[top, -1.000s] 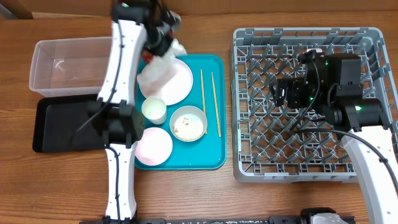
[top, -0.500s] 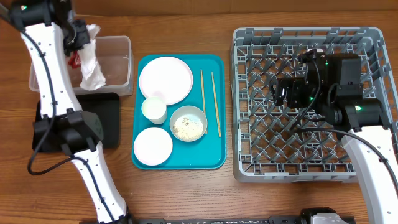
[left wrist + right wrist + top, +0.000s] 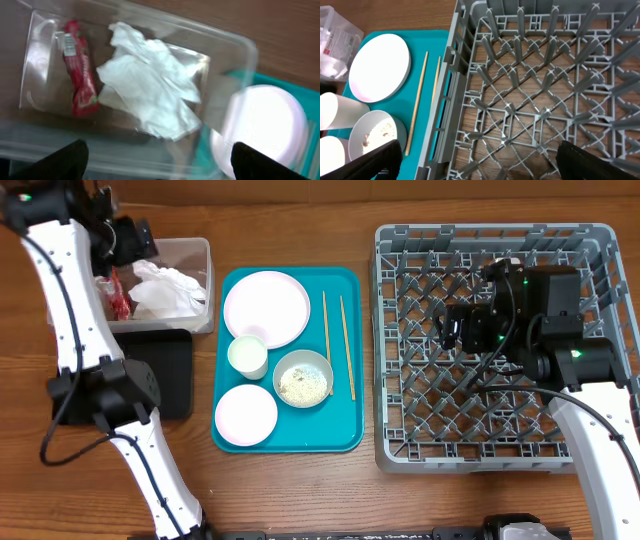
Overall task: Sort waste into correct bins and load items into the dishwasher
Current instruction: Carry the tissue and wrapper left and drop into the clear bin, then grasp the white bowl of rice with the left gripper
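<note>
White tissue [image 3: 150, 95] now loose in clear tub [image 3: 235, 42] beside red packet [image 3: 80, 75], left tool [image 3: 160, 157] wide, empty.

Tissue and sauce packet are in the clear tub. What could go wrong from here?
The bowl holds rice-like scraps; racking it before emptying would likely drop them through the grey rack's open lattice.
The chopsticks lie flat on the teal tray; thin, they may slip from a grip or fall through that lattice.
The cup stands crowded between the large plate and the bowl, so a grab could knock them.
</note>
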